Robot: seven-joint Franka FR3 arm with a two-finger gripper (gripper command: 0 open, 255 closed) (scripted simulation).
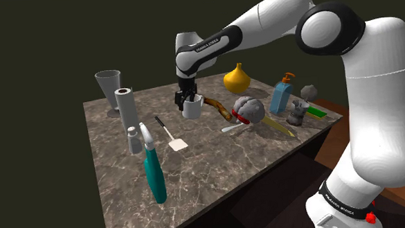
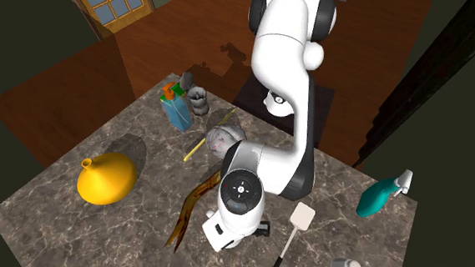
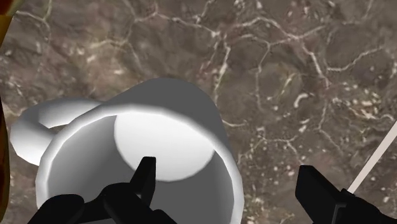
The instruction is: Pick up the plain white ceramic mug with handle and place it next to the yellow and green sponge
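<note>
Marble table (image 1: 217,172), sponge (image 1: 316,113), spatula (image 1: 173,136), teal spray btl (image 1: 155,175), yellow vase (image 1: 236,79)

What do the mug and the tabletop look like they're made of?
Mug: plain white, smooth, soft sheen; likely glazed ceramic, but the render leaves it open. Tabletop: brown-grey with pale branching veins; looks like polished marble or similar stone.

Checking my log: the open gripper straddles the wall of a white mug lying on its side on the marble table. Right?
Not quite: the mug stands upright, mouth up, as the wrist view shows. The open gripper does straddle its wall.
</note>
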